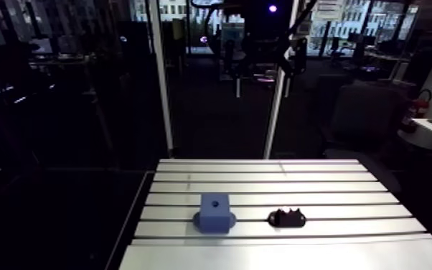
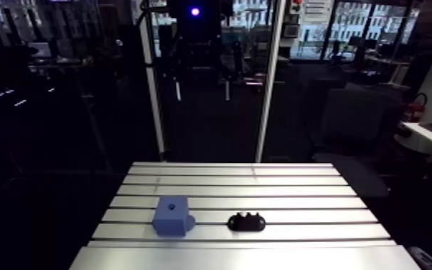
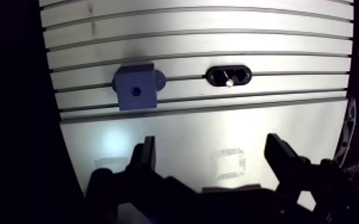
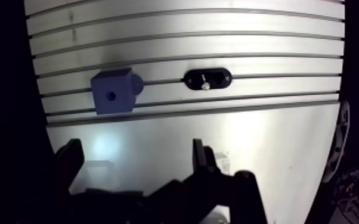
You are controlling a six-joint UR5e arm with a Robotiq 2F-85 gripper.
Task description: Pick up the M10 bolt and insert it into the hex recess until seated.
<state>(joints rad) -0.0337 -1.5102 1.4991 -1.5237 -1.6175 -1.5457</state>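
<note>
On the slotted aluminium table [image 1: 262, 176], leftmost, a blue block [image 1: 214, 210], sitting square, with a small dark recess [image 3: 136, 91] in its top face and a short stub on the side facing three o'clock; shape of the recess too small to tell. At three o'clock from the block, near it but apart, a black oval holder [image 1: 286, 217] lying along the same pair of slots. In the holder, near its middle, the bolt [image 3: 227, 78], a bright metal glint against the black; head and shank not told apart. Over the smooth strip of the table, well short of both, the gripper [image 3: 212, 156], fingers [image 3: 144, 156] spread wide, nothing between them, touching nothing. From the gripper, block at about eleven o'clock, holder and bolt at about twelve.
</note>
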